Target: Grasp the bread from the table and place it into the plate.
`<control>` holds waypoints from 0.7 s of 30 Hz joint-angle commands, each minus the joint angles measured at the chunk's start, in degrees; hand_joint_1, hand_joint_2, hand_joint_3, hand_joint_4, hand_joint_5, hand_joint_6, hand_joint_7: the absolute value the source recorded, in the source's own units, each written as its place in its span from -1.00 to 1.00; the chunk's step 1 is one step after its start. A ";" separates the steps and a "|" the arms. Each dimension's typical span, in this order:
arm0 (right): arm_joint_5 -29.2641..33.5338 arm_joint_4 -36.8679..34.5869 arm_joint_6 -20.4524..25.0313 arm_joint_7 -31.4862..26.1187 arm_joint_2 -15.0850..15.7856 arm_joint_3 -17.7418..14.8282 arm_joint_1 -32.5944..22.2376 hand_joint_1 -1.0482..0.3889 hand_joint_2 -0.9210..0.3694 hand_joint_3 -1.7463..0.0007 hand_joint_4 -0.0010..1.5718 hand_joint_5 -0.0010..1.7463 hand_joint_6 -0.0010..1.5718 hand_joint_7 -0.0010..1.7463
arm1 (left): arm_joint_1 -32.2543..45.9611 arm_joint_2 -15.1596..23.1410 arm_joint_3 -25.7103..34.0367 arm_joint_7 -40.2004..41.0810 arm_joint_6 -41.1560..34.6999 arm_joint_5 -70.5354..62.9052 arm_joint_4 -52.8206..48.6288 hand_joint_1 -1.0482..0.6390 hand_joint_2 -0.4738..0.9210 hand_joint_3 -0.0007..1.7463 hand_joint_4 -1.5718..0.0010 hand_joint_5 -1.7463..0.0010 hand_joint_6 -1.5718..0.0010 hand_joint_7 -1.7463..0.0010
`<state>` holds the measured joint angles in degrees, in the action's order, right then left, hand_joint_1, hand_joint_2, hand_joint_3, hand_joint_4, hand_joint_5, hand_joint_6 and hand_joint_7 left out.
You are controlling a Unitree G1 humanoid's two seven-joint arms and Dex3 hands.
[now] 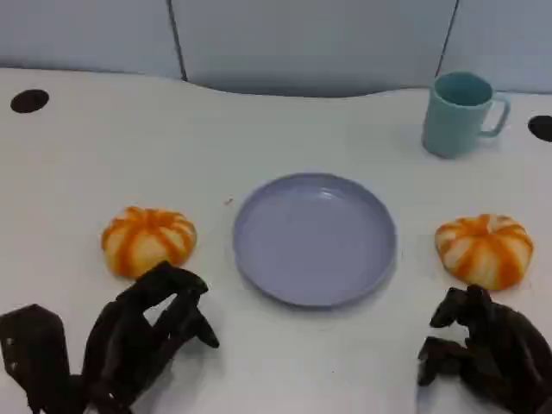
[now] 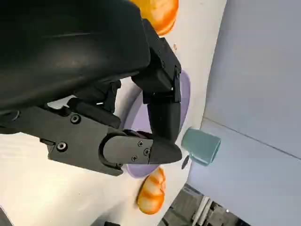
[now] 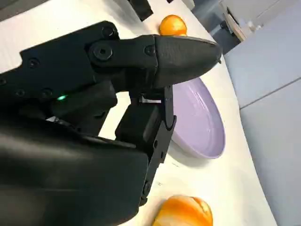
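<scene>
the fingers (image 1: 172, 297) of the left hand (image 1: 129, 345) were seen nearly closed and loosely curved, with nothing held between them; their tips lay just short of the left bread (image 1: 148, 240), a round orange-and-white striped bun, whether touching it or not could not be told; the fingers (image 1: 453, 310) of the right hand (image 1: 487, 354) were curled inward over the tabletop (image 1: 86, 164), nothing being gripped; just beyond them the right bread (image 1: 485, 249), striped alike, was found resting on the tabletop, apart from the hand; between the two buns the lavender plate (image 1: 315, 239) was set, shallow and bare, with neither bun on it; in the left wrist view the plate (image 2: 186, 94) was partly hidden behind the black fingers (image 2: 162, 113), and a bun (image 2: 151, 190) was seen past it; farther off, toward the far right of the tabletop, a pale teal mug (image 1: 459, 114) stood upright with its handle turned to the right; two dark round holes (image 1: 29, 101) were noted near the far edges of the white surface.
</scene>
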<state>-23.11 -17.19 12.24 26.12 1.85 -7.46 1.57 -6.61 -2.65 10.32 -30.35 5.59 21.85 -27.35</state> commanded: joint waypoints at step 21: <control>0.64 -0.42 0.70 -0.95 0.31 -0.06 -0.36 -0.20 -1.00 0.48 0.65 0.31 0.48 0.22 | -0.45 0.85 0.17 0.56 -0.08 0.26 0.11 -0.43 1.00 -0.65 0.15 -1.00 0.27 -0.60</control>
<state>-22.91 -17.05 12.35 25.72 1.82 -7.42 1.58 -6.61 -2.66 10.23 -29.68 5.53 21.88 -27.22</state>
